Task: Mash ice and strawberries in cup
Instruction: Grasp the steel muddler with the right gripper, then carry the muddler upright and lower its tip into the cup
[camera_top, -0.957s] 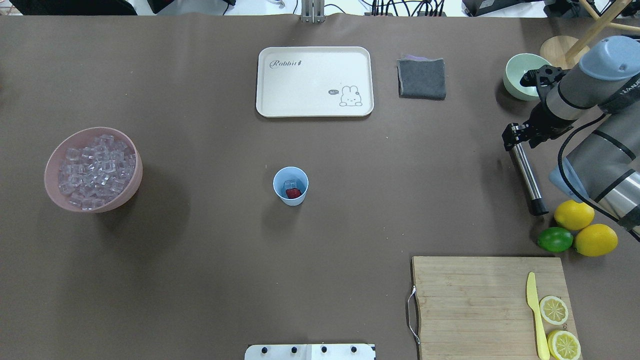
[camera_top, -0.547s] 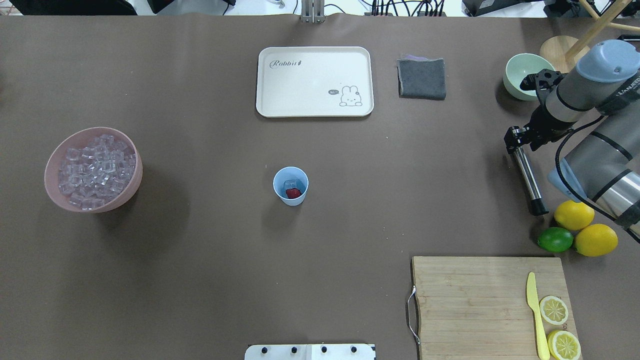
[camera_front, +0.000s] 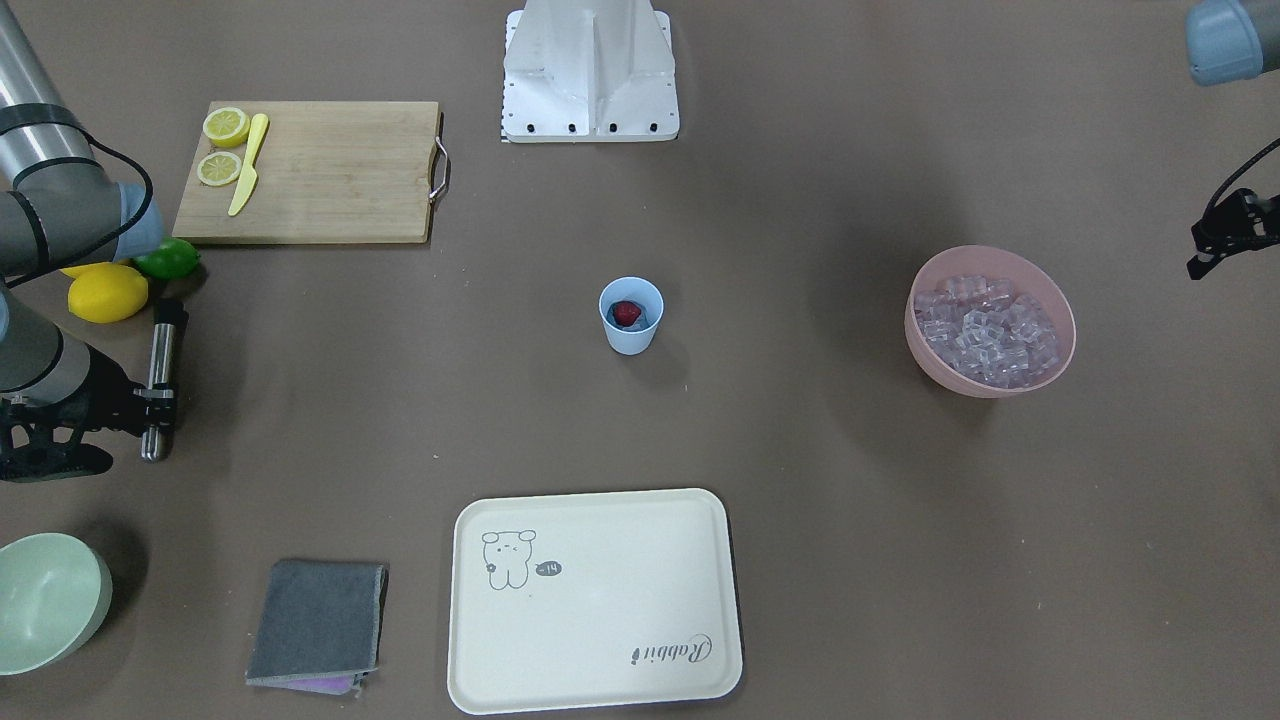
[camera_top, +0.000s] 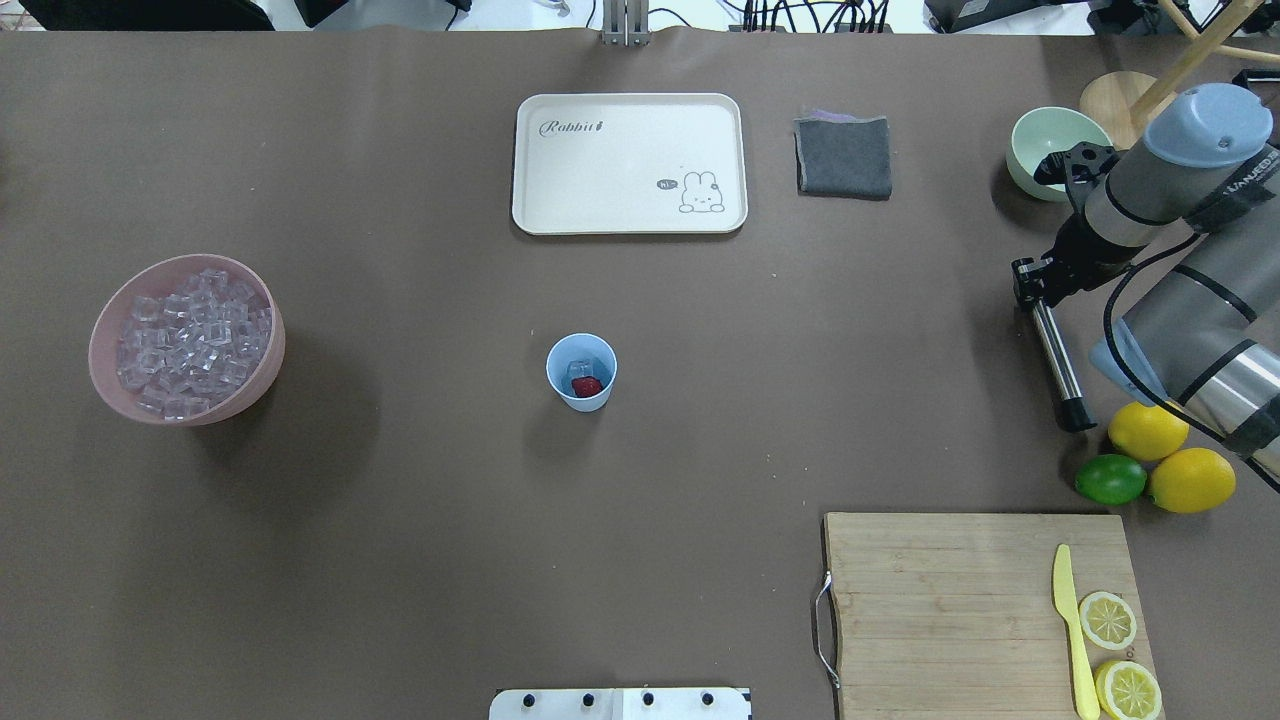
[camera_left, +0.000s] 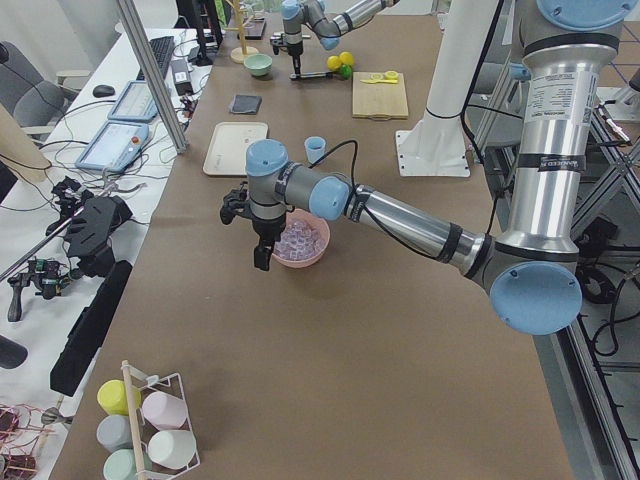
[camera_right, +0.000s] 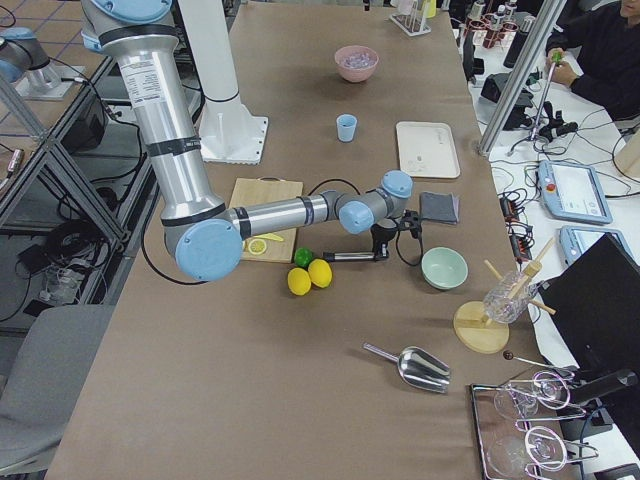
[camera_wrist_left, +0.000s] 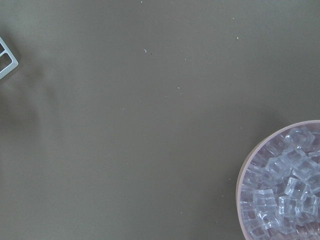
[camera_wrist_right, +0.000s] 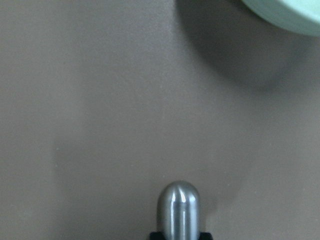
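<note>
Brown-covered table (camera_top: 400, 560); cluttered white side desk (camera_left: 75, 108); grey chair (camera_right: 35, 390).

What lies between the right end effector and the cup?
Nothing: bare table from the right end effector, gripping the muddler, to the cup, in the overhead view.

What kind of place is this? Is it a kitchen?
Probably a robot lab staged like a drink counter: two robot arms, workbenches with screens, plus a cutting board with lemon slices.

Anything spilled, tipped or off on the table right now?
Nothing stands out. The cup is upright with the strawberry and ice inside; no cubes lie outside the pink bowl. The steel muddler lies beside the lemons, the right gripper with its jaws on its end.
</note>
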